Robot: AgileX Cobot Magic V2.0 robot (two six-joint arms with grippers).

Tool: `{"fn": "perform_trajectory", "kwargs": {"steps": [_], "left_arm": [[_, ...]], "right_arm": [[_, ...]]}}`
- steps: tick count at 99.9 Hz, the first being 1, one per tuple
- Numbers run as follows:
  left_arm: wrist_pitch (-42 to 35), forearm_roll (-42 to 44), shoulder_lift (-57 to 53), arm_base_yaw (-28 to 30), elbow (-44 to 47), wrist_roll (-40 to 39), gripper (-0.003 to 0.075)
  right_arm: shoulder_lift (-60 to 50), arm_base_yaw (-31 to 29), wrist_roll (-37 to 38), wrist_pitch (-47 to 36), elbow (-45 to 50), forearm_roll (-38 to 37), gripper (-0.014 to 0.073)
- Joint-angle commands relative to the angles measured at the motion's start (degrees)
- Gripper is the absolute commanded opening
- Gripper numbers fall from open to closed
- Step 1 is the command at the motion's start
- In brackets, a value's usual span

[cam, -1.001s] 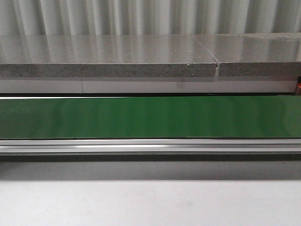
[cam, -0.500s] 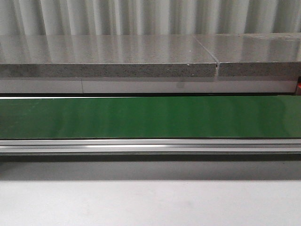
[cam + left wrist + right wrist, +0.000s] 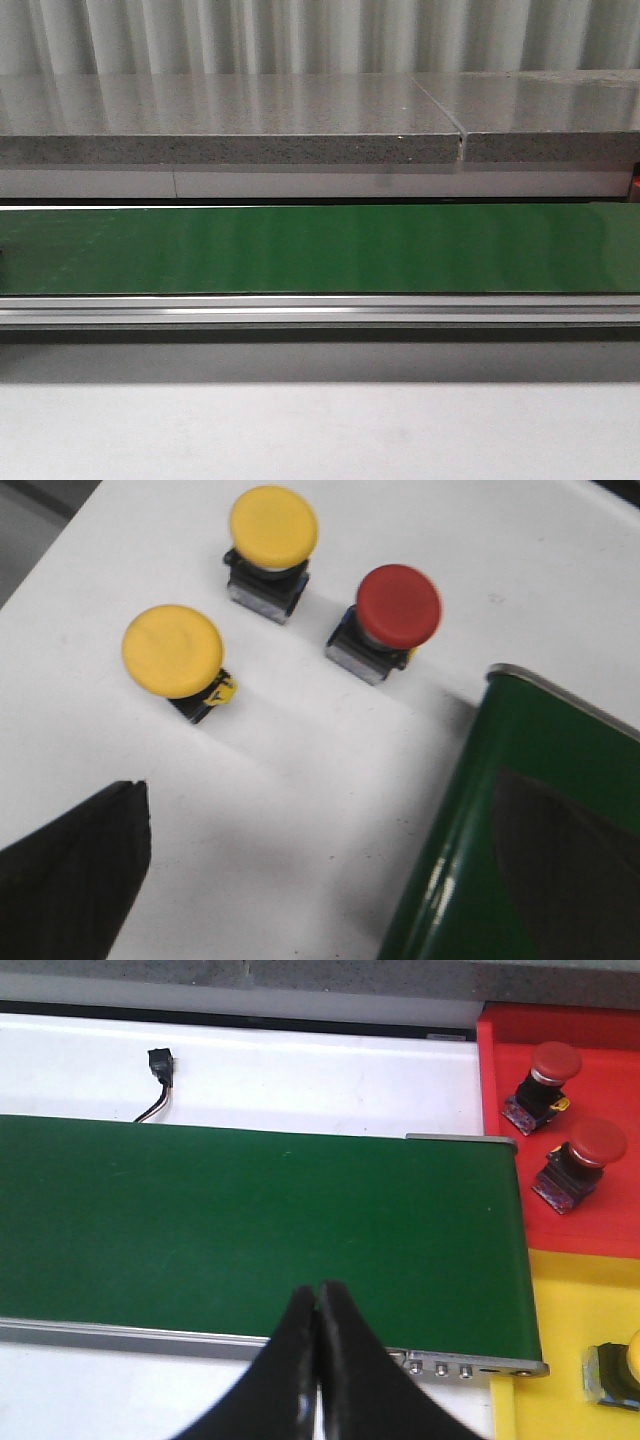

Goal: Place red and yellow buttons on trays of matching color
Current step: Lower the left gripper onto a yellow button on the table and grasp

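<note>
The right hand (image 3: 318, 1305) hangs closed and empty over the near edge of the green belt (image 3: 250, 1220). Past the belt's right end, two red buttons (image 3: 553, 1063) (image 3: 596, 1142) sit on the red tray (image 3: 500, 1050); one yellow button (image 3: 632, 1352) peeks in on the yellow tray (image 3: 570, 1300). Only the left wrist view shows the unsorted supply: two yellow buttons (image 3: 172, 650) (image 3: 273, 526) and a red button (image 3: 399, 606) on the white counter (image 3: 300, 780) beside the belt. The left hand (image 3: 75, 875) shows both fingers, spread wide open. Sorting looks midway; next likely calls for picking one. The front view shows a bare belt.
</note>
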Motion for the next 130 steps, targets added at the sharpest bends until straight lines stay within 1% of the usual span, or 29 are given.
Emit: {"fn": "perform_trajectory", "kwargs": {"steps": [1, 24, 58, 77, 122, 130], "left_arm": [[-3.61, -0.94, 0.91, 0.86, -1.77, -0.82, 0.0661], [-7.01, 0.51, 6.79, 1.28, -1.77, -0.94, 0.0661], [-10.43, 0.6, 11.97, 5.63, -2.18, -2.19, 0.0661], [-10.02, 0.6, 13.49, 5.8, -5.51, -2.19, 0.0661], [-4.28, 1.44, 20.64, 5.8, -16.46, -2.19, 0.0659], [-3.78, 1.44, 20.88, 5.8, -16.73, -2.19, 0.0637]], "right_arm": [[-0.3, -0.03, -0.54, -3.24, -1.38, 0.41, -0.0067], [-0.3, -0.03, -0.54, -3.24, -1.38, 0.41, -0.0067], [-0.3, -0.03, -0.54, -3.24, -1.38, 0.41, -0.0067], [-0.3, -0.03, -0.54, -3.24, -1.38, 0.41, -0.0067], [-0.3, -0.03, -0.54, -3.24, -1.38, 0.41, -0.0067], [-0.3, -0.03, -0.54, -3.24, -1.38, 0.41, -0.0067]]}}
